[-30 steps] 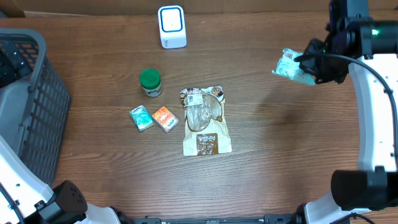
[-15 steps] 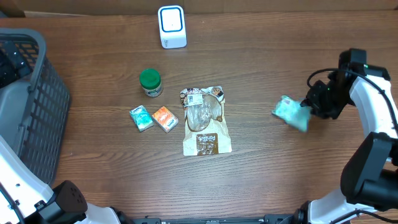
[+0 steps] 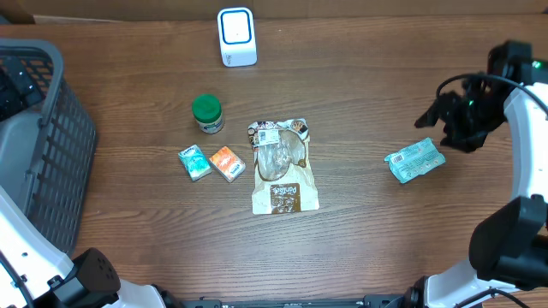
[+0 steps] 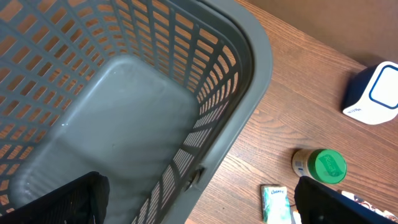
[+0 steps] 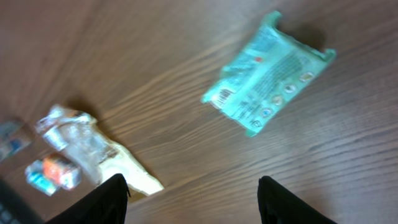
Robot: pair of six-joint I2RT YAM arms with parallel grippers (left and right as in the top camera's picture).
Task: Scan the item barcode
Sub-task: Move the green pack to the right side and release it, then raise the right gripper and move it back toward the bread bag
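Teal packet (image 3: 414, 162) now lying on table (image 3: 360, 68), released, right hand (image 5: 193, 183) apart, left hand (image 4: 199, 186) apart

The table (image 3: 360, 222) is brown wood, straight-grained, with a smooth low sheen. Ahead of the matt black fingers (image 5: 102, 202) of the right gripper (image 5: 193, 180), the teal packet (image 5: 267, 71) is thin, crinkled plastic film, faintly shiny. Off to their left, a bag (image 5: 87, 146) is clear glossy plastic. Under the left gripper (image 4: 199, 190), the basket (image 4: 249, 74) is matt grey moulded plastic. Beyond its fingers, the scanner (image 4: 373, 93) is smooth white plastic.
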